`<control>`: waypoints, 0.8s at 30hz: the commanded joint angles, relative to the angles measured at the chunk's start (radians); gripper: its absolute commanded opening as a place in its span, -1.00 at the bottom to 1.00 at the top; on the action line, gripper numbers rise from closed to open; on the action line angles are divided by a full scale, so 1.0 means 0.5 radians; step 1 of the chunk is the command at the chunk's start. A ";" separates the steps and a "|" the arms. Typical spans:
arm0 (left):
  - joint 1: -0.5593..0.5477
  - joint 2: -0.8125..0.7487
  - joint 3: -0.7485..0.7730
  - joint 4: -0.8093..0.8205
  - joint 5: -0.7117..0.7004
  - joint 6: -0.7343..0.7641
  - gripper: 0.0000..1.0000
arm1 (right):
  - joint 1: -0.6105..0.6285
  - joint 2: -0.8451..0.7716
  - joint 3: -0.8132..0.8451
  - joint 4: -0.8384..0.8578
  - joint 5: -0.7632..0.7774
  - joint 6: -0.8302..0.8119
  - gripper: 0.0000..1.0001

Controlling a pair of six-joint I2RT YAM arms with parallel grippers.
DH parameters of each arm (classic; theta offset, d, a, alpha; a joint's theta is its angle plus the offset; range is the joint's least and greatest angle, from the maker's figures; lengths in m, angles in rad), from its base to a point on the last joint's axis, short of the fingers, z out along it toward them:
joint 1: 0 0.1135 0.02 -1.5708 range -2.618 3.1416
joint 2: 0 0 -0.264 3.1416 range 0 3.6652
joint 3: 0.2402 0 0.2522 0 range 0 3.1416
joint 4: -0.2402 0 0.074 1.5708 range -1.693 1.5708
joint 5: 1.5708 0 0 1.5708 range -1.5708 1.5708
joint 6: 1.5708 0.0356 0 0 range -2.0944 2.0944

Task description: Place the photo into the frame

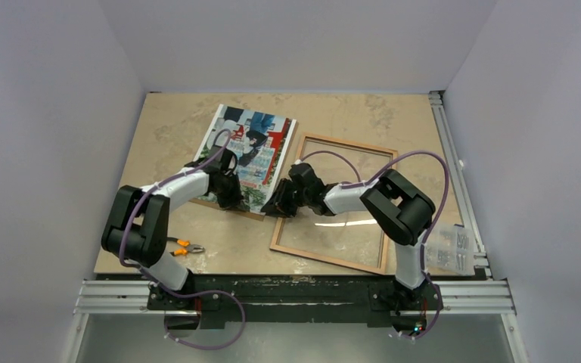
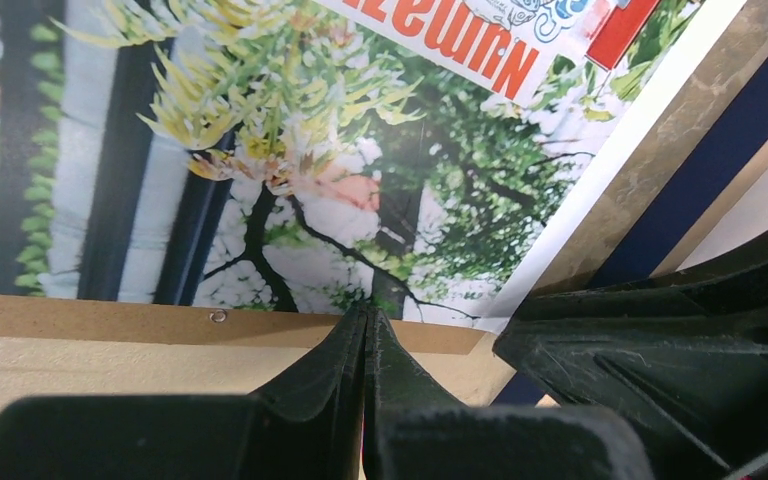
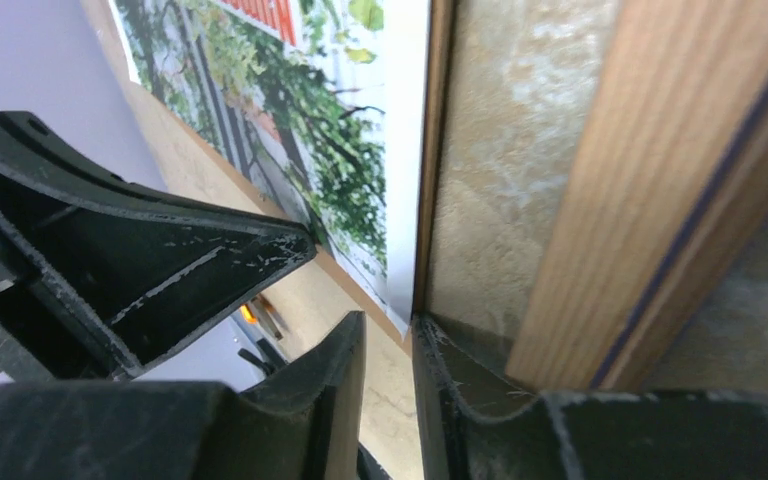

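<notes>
The photo (image 1: pixel 261 140) is glossy printed paper with a plain white border. The backing board (image 2: pixel 80 365) under it is matt brown fibreboard, faintly rough. The frame (image 3: pixel 600 200) shows light, grained wood with a thin dark blue painted edge. Its pane (image 1: pixel 340 234) is clear and shiny, catching a streak of light. The table (image 1: pixel 174 121) is smooth and beige, marbled like stone. The 2 sets of fingers, on the left gripper (image 2: pixel 363 370) and the right gripper (image 3: pixel 388 335), are matt black plastic with fine pale scratches.
</notes>
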 commanded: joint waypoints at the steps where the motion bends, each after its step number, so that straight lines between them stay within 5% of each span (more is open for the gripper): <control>1: -0.049 0.101 -0.020 0.043 0.004 -0.018 -1.00 | -0.013 0.019 0.076 -0.081 0.143 -0.099 -0.65; 5: -0.054 0.100 -0.023 0.046 0.010 -0.016 -1.00 | -0.016 0.061 0.104 -0.120 0.169 -0.116 -1.00; 11: -0.054 -0.027 -0.069 0.126 0.064 -0.013 -0.95 | -0.030 -0.048 0.080 -0.144 0.160 -0.159 -1.00; 16: -0.052 -0.266 -0.154 0.311 0.191 -0.061 -0.10 | -0.057 -0.210 0.051 -0.189 0.146 -0.207 -1.00; 20: -0.051 -0.419 -0.188 0.396 0.227 -0.091 0.17 | -0.078 -0.325 0.043 -0.249 0.132 -0.249 -1.00; 24: -0.052 -0.532 -0.244 0.477 0.235 -0.113 0.24 | -0.090 -0.403 0.055 -0.356 0.118 -0.310 -1.00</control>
